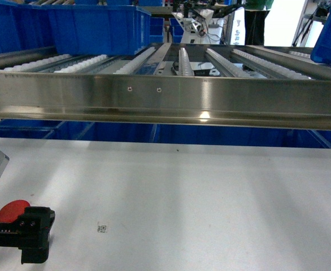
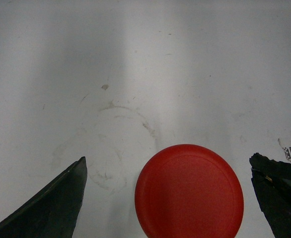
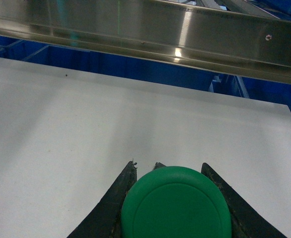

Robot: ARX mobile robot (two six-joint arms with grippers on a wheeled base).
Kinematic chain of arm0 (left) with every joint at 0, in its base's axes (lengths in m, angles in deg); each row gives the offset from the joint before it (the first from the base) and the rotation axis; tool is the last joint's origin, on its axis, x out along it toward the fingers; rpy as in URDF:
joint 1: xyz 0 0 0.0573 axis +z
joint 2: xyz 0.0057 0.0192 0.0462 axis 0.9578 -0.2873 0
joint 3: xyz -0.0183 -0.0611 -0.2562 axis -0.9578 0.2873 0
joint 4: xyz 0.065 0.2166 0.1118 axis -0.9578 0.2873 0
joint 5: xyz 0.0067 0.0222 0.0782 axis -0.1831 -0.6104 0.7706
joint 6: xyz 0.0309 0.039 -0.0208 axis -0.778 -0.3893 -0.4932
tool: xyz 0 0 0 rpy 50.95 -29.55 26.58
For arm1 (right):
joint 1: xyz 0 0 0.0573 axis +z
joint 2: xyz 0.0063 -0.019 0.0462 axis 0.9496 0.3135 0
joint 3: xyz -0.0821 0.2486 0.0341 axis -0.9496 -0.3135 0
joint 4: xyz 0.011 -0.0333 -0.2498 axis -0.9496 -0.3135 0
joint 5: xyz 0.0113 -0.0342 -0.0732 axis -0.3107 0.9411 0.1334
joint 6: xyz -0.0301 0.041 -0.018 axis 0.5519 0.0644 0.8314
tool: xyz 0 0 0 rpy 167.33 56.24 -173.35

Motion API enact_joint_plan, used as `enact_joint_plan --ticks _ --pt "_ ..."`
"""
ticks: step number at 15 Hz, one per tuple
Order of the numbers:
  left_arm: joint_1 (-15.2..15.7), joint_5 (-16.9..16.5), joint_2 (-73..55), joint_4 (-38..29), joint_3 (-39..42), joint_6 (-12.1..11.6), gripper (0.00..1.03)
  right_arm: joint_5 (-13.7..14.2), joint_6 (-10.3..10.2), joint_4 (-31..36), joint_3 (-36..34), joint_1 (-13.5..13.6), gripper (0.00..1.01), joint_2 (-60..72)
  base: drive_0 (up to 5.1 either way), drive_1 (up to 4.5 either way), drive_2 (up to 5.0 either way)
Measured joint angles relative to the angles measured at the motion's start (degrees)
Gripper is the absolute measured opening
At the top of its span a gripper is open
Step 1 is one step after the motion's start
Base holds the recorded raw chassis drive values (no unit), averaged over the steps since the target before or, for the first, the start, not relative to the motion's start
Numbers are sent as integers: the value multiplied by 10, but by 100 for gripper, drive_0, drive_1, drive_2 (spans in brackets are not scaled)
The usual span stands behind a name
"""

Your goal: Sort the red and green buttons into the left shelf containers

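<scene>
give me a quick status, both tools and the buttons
Left tool open, straddling red button on white table. Right tool shut on green button. Blue bin up left, steel rack rail between.

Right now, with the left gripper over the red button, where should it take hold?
Probably below the red button's round cap, on the body hidden under it, descending from straight above. The cap faces up between the open left gripper's fingers, with a gap on each side.
</scene>
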State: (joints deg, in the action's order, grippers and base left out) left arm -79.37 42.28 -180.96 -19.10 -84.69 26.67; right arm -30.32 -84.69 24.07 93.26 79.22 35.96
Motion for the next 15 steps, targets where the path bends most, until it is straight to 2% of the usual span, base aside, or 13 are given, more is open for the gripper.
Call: enact_joint_plan --ticks 3,4,5,6,7,8,9,11,15 --pt "0 -6 -5 -16 0 1 97 0 0 0 0 0 33 0 0 0 0" --pt "-3 -8 -15 -23 0 1 78 0 0 0 0 0 33 0 0 0 0" --pt "-9 -1 -30 -50 11 1 33 0 0 0 0 0 33 0 0 0 0" --pt "3 -19 -12 -94 59 7 26 0 0 0 0 0 33 0 0 0 0" --pt "-22 -24 179 -21 93 24 26 0 0 0 0 0 33 0 0 0 0" --pt "-77 11 370 91 94 41 26 0 0 0 0 0 33 0 0 0 0" --pt "-127 94 548 196 110 42 26 0 0 0 0 0 33 0 0 0 0" --pt "-148 117 598 229 121 43 26 0 0 0 0 0 33 0 0 0 0" --pt "-165 137 629 249 126 46 26 0 0 0 0 0 33 0 0 0 0"
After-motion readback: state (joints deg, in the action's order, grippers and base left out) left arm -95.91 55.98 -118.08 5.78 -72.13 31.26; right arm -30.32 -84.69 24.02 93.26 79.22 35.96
